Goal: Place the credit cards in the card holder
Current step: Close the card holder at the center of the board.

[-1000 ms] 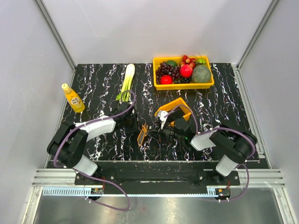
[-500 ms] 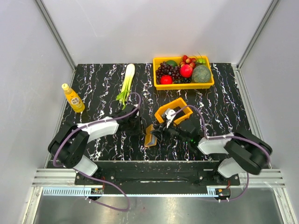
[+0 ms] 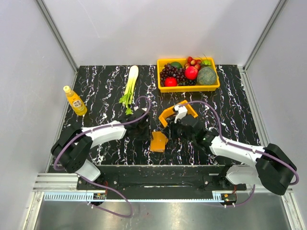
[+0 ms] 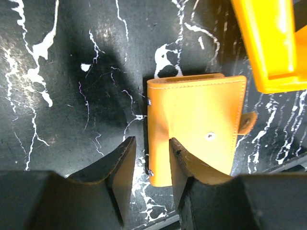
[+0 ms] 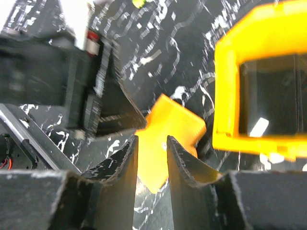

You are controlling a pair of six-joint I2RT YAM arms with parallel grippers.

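Note:
The orange card holder (image 3: 159,141) lies closed and flat on the black marble table, near the front edge. It fills the middle of the left wrist view (image 4: 196,127), snap stud facing up. My left gripper (image 3: 145,128) is open and hovers over the holder's left edge (image 4: 151,143), gripping nothing. My right gripper (image 3: 171,130) is open and empty just right of the holder, which shows blurred beyond its fingertips (image 5: 151,140). A dark flat piece (image 5: 259,127), possibly a credit card, lies inside the small orange tray (image 5: 225,96). No other card shows.
The small orange tray (image 3: 166,114) stands just behind the holder, partly under my right arm. A yellow fruit basket (image 3: 162,87) is at the back. A leek (image 3: 129,84) and a yellow bottle (image 3: 75,100) are on the left. The table's front edge is close below the holder.
The holder, upright on edge a second ago, has shifted right and now lies flat. My right arm has swung out to the right. My left gripper followed to the right.

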